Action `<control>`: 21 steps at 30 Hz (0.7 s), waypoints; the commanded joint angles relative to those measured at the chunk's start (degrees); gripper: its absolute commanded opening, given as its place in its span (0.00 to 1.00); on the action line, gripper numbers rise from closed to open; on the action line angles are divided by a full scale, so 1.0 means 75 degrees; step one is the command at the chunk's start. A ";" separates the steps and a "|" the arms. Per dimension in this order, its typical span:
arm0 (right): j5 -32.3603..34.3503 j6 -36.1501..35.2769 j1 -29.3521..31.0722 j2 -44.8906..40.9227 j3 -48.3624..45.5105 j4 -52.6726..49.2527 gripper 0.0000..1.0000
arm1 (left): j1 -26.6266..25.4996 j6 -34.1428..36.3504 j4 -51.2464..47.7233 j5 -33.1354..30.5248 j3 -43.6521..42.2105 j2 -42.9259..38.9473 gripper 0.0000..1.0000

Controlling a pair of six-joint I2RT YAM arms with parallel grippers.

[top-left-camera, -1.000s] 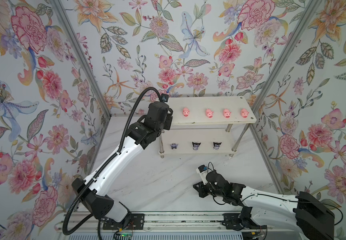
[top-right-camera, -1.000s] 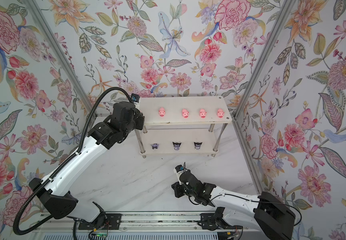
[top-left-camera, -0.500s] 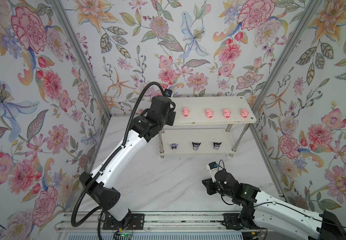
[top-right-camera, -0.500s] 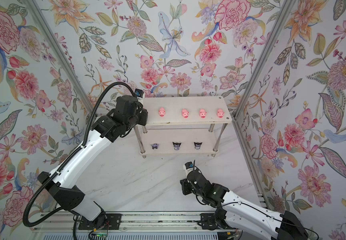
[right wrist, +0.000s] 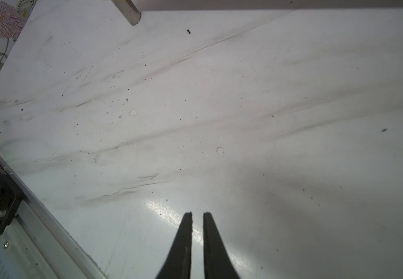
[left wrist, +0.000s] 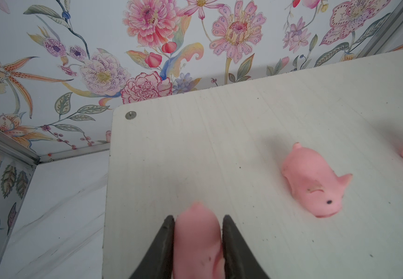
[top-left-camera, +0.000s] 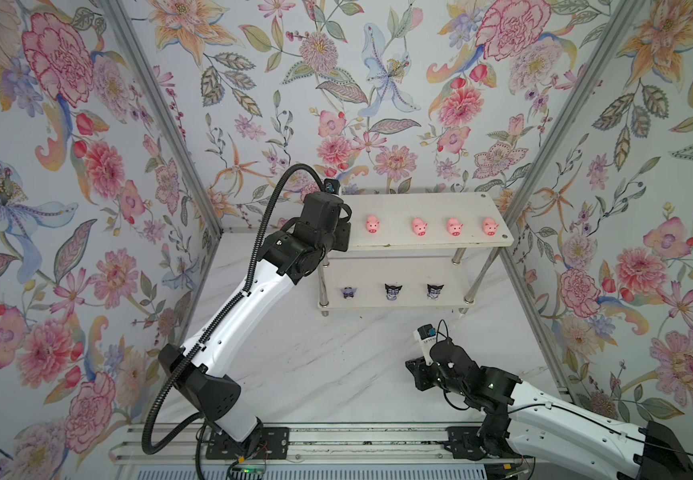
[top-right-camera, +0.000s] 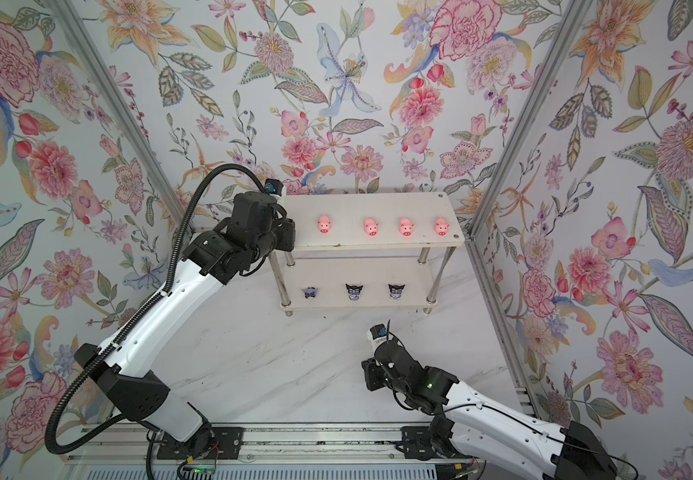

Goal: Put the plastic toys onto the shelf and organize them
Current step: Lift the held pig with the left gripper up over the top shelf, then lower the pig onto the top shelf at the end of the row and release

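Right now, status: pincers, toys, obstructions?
Left pincer shut on fifth pig over shelf's top board. Right pincer shut, empty, over table. Other seven toys shelved. Nothing blocking.

Flower-papered booth over a pale marble-look floor

Pale blue-grey wallpaper [top-left-camera: 386, 83] printed with pink peonies, orange lilies and green leaves covers the back and both side walls. Slim brushed-aluminium corner posts [top-left-camera: 162, 120] mark the two seams. The white, grey-veined marble-look tabletop [top-left-camera: 336, 365] is flecked with dark specks and small chips. A silver slotted aluminium rail [top-left-camera: 336, 440] runs along its near edge. The light is soft and even.
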 commanded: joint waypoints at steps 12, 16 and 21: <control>0.0081 -0.0098 -0.0070 -0.0249 -0.0211 -0.0145 0.14 | 0.0226 0.0016 -0.0036 -0.0527 -0.0314 -0.0211 0.55; 0.0115 -0.0083 -0.0093 -0.0252 -0.0243 -0.0140 0.14 | 0.0231 0.0018 -0.0039 -0.0500 -0.0221 -0.0197 0.62; 0.0110 -0.0093 -0.0117 -0.0153 -0.0224 -0.0144 0.15 | 0.0237 0.0093 -0.0003 -0.0462 0.0052 -0.0284 0.70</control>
